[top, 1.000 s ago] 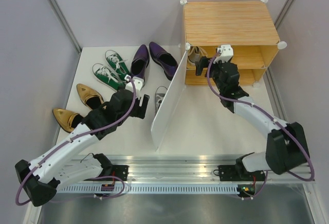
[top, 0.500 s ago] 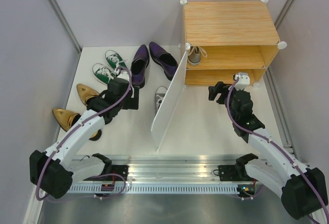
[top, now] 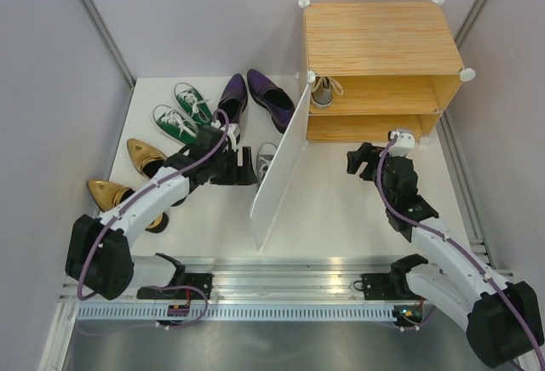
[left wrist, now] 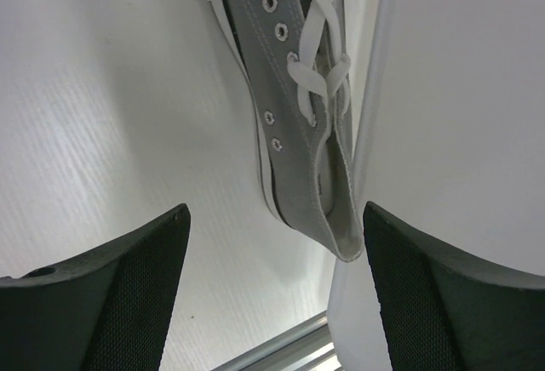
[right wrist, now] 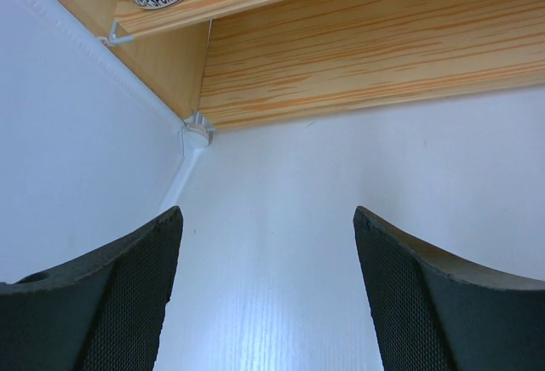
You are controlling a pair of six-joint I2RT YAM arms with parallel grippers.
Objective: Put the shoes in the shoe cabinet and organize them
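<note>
Seen from above, a white table [top: 341,209] holds a bamboo-grain shoe cabinet [top: 375,39] at the far right. Its white door panel [top: 281,167] swings open toward the near side.

By the look of it, the task is at an early stage. Only one shoe is stored: a grey sneaker [top: 322,92] with white laces stands on the upper shelf [top: 383,94], at its left end next to the door hinge. No shoe shows on the lower shelf [top: 358,127], as far as the views reach.

Seven shoes are left on the table, all to the left of the door. The second grey sneaker [top: 266,162] lies just beside the door panel. Further left and farther back are two purple dress shoes [top: 232,99] and two green sneakers [top: 183,114]. Two gold pointed shoes [top: 128,175] lie nearest the left edge.

The left gripper [top: 245,169] hovers over the second grey sneaker, its fingers [left wrist: 128,294] spread wide and holding nothing. Its wrist camera shows the shoe's laces and heel opening between the two fingers, apart from both.

The right gripper [top: 356,158] hangs in front of the cabinet's lower shelf. Its fingers [right wrist: 102,294] are also spread wide, with only bare table between them.

This sneaker looks likely to be picked up next, to join its mate on the shelf.
</note>
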